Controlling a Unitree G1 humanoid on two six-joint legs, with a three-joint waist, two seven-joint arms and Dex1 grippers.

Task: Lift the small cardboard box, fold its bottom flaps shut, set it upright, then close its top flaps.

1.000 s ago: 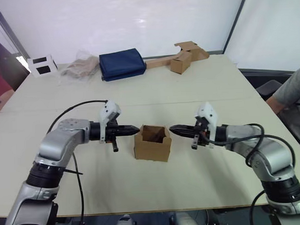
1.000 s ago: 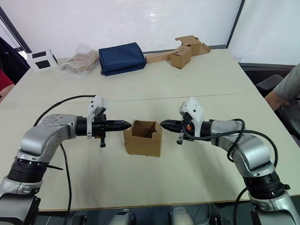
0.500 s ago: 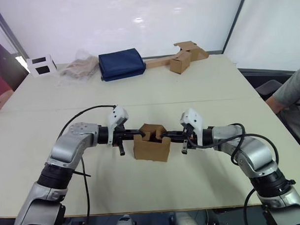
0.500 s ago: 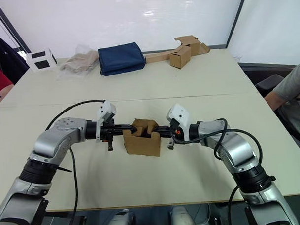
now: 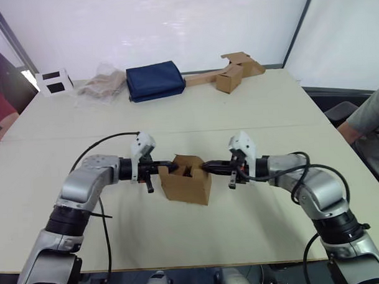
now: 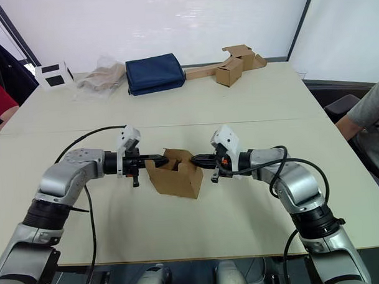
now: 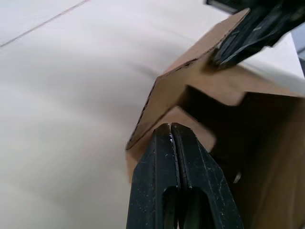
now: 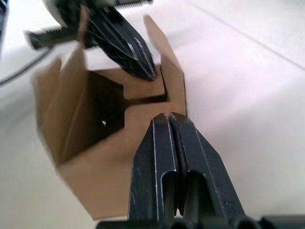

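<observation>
- Left eye view: the small cardboard box [image 5: 186, 182] is sitting tilted on the table [image 5: 238, 115], open end up, squarely between the two grippers. The left gripper [image 5: 168, 168] is reaching in from the box's left side with its black fingers pressed together, its tip at the box's upper left rim. The right gripper [image 5: 206, 168] is reaching in from the opposite side, fingers likewise pressed together, its tip meeting the upper right rim. Well beyond both grippers, at the far edge of the table, are lying a navy blue fabric bundle [image 5: 154, 81], a crumpled clear plastic bag [image 5: 101, 86], a small white block with black patches [image 5: 53, 82] and a cluster of cardboard boxes on a long strip [image 5: 232, 71]. A person's sleeve [image 5: 369, 120] is showing past the right arm.

- Right eye view: the same scene, with the box [image 6: 174, 175] leaning between the two closed grippers and its open end facing up.

- Left wrist view: the left gripper [image 7: 171, 128] is showing its two fingers [image 7: 153, 181] shut tight against each other, nothing between them. Its tip is lying at the edge of a folded-in flap [image 7: 190, 135] at the box's open end, the dark interior just beyond. The right gripper's black fingers [image 7: 252, 34] are touching the far wall's rim.

- Right wrist view: the right gripper [image 8: 168, 116] is also closed, fingers together and holding nothing, its tip resting against the near wall just below a notched flap [image 8: 145, 90]. Straight ahead, across the open end, the left gripper [image 8: 151, 76] is pressing its closed tip on the far flap.
</observation>
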